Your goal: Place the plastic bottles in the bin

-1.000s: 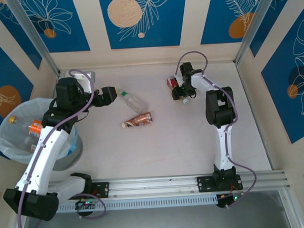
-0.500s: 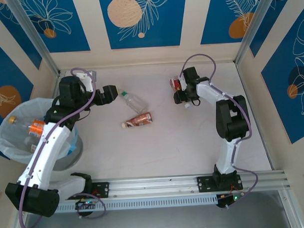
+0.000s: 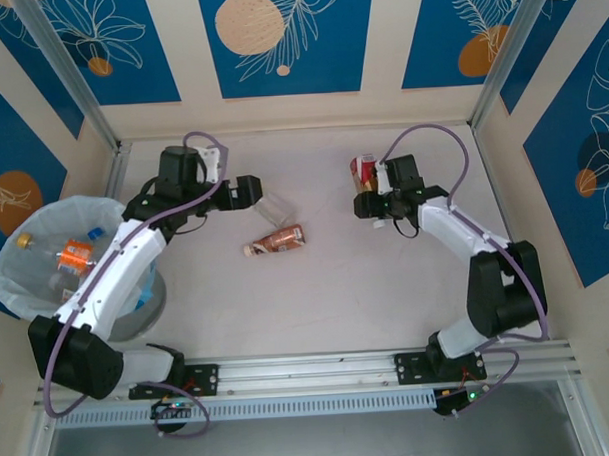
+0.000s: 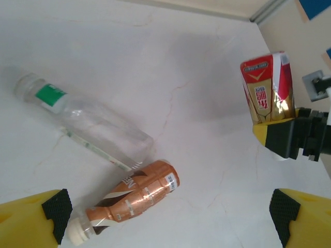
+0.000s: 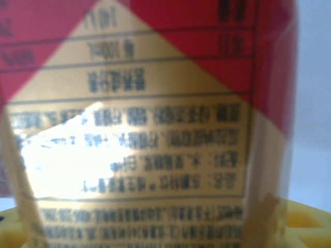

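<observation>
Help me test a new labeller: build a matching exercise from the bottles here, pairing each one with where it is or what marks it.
Things
1. clear bottle
2. brown-label bottle
3. red-and-gold bottle
4. orange-label bottle

Places or marks
A. inside the bin
B. gripped by the right arm's fingers
C. lying on the table, white cap
D. lying on the table, green label

Pairs: 1-D, 2-C, 3-B, 4-A.
</observation>
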